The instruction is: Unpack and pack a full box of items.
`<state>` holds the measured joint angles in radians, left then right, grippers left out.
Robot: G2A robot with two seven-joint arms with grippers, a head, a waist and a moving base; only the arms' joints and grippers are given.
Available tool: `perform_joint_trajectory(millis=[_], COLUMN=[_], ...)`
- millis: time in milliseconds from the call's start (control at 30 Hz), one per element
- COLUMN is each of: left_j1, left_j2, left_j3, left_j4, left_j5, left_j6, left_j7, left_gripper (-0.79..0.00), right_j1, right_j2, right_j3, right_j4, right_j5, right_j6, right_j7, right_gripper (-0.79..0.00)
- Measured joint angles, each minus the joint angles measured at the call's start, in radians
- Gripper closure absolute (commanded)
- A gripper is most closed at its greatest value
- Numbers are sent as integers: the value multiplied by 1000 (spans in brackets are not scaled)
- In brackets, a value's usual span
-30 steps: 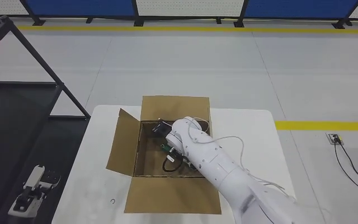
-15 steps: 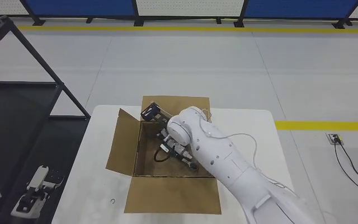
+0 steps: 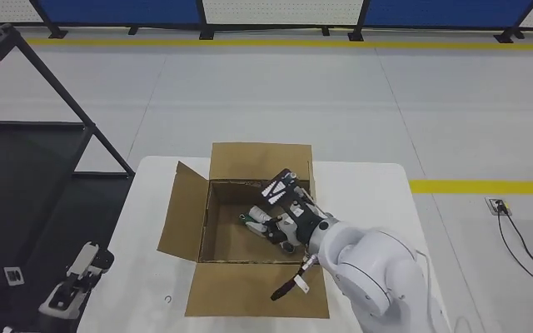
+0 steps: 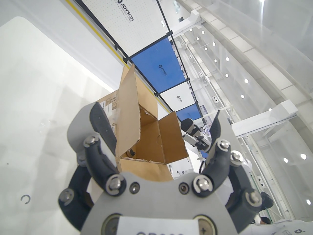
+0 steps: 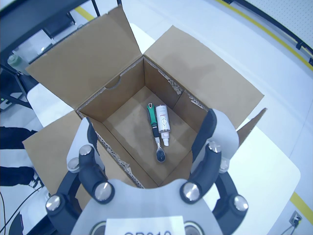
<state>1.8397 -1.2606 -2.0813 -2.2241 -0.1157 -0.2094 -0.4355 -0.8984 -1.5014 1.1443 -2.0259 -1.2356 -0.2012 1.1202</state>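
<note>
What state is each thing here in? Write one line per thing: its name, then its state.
cardboard box: open, flaps spread outward, standing upright.
ratchet wrench: lying flat on the box floor.
white bottle: lying on its side next to the ratchet wrench.
right gripper: open, empty, above the box opening.
left gripper: open, empty, away from the box.

Printed logos stand on the wall panels (image 4: 115, 13).
</note>
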Motion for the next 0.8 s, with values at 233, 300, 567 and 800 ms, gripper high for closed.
perform_joint_trajectory(millis=[233,300,567,800], left_j1=[-1,-1,-69,-191], left_j2=[0,0,10,27], left_j3=[3,3,43,153], left_j4=[-1,-1,7,34], left_j5=[12,12,66,178], left_j6=[-3,-3,47,103], left_j7=[-1,-1,-39,-137], left_gripper=[-785,-785,-785,-785], right_j1=[-4,-4,-70,-90], right_j2=[1,1,9,27], right_j3=[1,1,108,310], right_j4=[-2,-2,-46,-38], right_j5=[-4,-4,177,439], right_j6=[-2,-2,-10,23], right_j7=[2,2,-89,-92], right_gripper=[-785,-785,-785,-785])
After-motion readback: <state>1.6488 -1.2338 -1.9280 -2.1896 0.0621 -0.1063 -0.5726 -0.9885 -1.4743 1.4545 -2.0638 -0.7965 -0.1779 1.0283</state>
